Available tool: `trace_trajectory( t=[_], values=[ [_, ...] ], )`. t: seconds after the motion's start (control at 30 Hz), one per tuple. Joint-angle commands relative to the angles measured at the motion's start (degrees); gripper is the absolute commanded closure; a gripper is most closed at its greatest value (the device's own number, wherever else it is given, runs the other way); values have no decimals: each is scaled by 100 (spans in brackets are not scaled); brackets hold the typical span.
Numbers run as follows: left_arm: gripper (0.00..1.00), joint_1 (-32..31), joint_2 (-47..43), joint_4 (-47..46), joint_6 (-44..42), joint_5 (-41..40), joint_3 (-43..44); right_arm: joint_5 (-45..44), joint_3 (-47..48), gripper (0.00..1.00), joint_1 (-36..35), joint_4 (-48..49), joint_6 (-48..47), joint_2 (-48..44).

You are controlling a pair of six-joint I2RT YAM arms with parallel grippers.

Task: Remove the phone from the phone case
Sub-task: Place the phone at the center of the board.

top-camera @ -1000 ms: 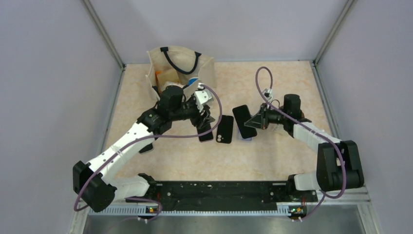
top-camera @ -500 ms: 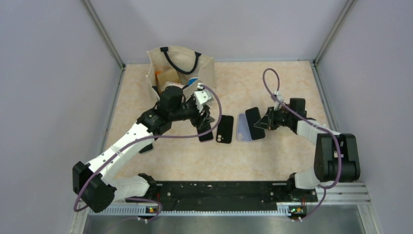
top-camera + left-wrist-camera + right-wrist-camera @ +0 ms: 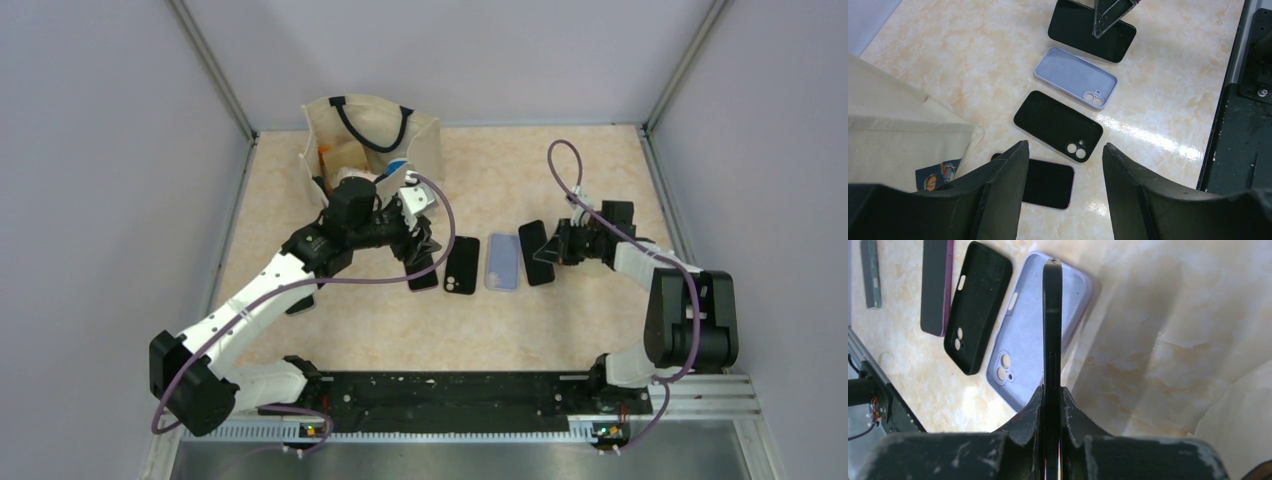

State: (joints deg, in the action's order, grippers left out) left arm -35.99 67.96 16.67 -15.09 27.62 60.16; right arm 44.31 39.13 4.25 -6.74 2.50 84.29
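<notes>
Black phone pinched in right gripper, nxt to lilac case.

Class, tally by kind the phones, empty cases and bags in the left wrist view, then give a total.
Phones: 2, pink-edged phone, black phone
Empty cases: 2, black case, lavender case
Bags: 1, tote bag
Total: 5

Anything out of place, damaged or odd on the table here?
Nothing stands out. The lilac phone case lies empty, and the black phone is clamped edge-on in the right gripper; no damage or spill visible.
</notes>
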Motion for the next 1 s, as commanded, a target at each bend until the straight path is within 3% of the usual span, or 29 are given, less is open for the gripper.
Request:
trace_trajectory(
  t=[0.0, 0.6, 0.87, 0.97],
  values=[
    [39, 19, -175, -266, 74, 99, -51, -360, 320, 100, 58, -17, -69, 77],
    [40, 17, 46, -259, 151, 191, 77, -964, 506, 99, -21, -285, 246, 595],
    [40, 21, 68, -252, 172, 226, 101, -1508, 602, 78, -232, -500, 80, 512],
    [40, 20, 54, -252, 165, 231, 101, -1610, 613, 74, -276, -518, 40, 507]
  ],
)
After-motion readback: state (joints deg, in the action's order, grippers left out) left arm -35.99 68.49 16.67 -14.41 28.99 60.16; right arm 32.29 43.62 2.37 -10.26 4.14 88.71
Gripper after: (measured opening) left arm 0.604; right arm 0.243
